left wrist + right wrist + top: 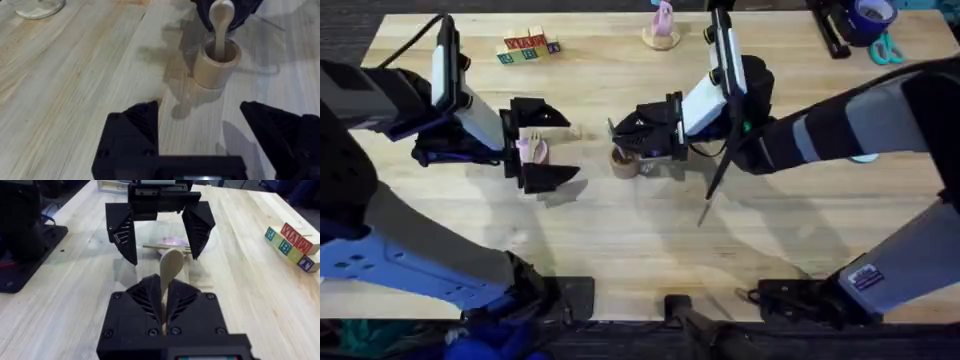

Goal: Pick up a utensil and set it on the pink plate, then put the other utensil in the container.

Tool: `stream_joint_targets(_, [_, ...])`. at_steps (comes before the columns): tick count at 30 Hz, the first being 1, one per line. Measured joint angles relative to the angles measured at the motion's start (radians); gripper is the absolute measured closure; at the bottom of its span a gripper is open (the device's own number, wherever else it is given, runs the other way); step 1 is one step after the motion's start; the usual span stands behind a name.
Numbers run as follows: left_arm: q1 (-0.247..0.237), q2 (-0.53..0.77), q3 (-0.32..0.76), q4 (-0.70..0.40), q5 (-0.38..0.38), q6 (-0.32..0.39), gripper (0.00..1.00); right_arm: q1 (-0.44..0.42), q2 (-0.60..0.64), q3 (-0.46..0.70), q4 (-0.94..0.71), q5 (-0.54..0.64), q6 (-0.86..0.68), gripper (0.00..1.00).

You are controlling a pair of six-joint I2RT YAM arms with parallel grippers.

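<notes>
Two arms are working over the table (620, 230). The right tool (164, 300) is pinching one wooden spoon (170, 270) by its handle, bowl end up, handle tip dipping into the single brown cylindrical cup (216, 62) standing mid-table. The left tool (538, 146) is hanging with its jaws spread wide above one pink plate (532, 150); one wooden fork (167, 247) is lying across that plate. One row of lettered blocks (527, 46) is sitting at the far edge.
</notes>
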Motion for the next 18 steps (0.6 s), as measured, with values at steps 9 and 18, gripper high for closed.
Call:
stream_joint_targets(9, [0.000, 0.000, 0.000, 0.000, 0.000, 0.000, 0.008, 0.001, 0.000, 0.000, -0.107, 0.016, 0.000, 0.968])
stream_joint_targets(18, [0.000, 0.000, 0.000, 0.000, 0.000, 0.000, 0.007, 0.001, 0.000, 0.000, -0.144, 0.052, -0.003, 0.968])
